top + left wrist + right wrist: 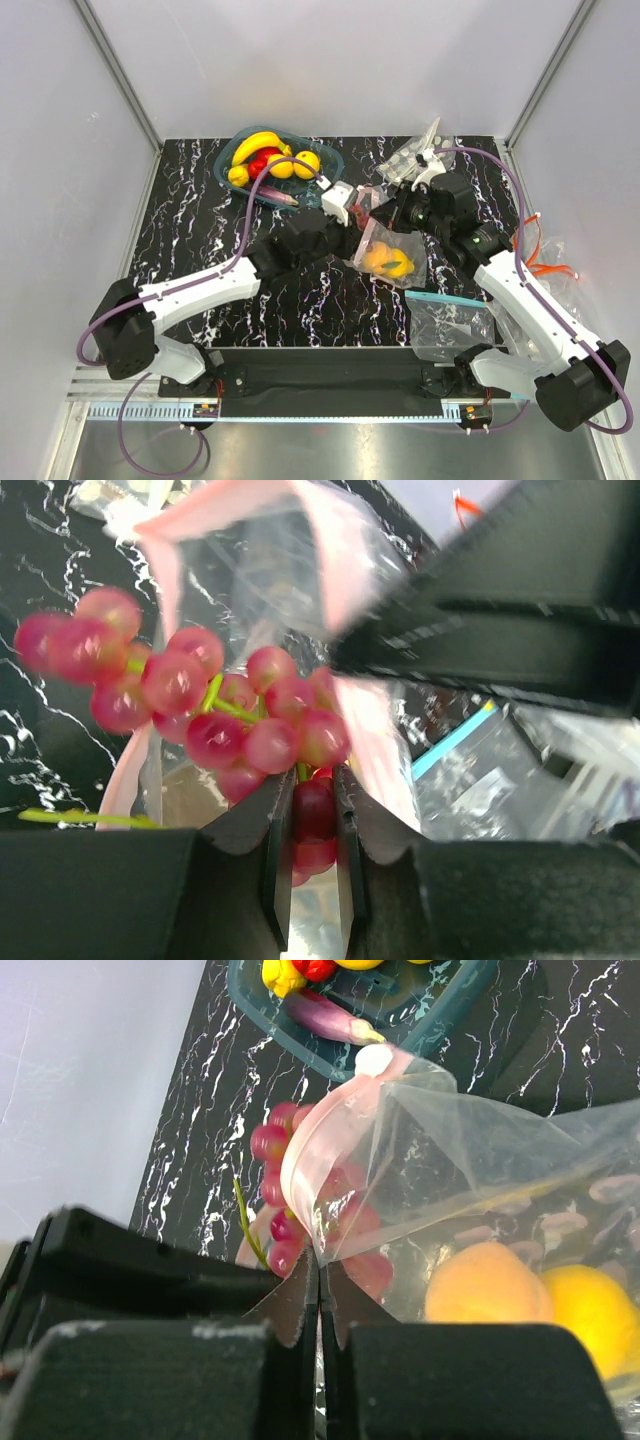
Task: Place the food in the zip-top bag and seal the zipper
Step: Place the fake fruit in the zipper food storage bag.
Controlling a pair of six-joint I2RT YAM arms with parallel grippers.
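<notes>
Left wrist shows my left gripper point(312, 790) gripping the grape cluster point(215, 715) at the zip-top bag point(270, 570), right gripper point(320, 1265) pinching its zipper point(322, 1148).

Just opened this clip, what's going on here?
The right gripper is pinched shut on the pink-red zipper strip of the zip-top bag, holding its mouth up. The left gripper grips a red grape cluster by one grape, right at that open mouth. An orange fruit and a lemon already lie in the bag. A banana and more fruit sit in the teal tray at the table's far side.
</notes>
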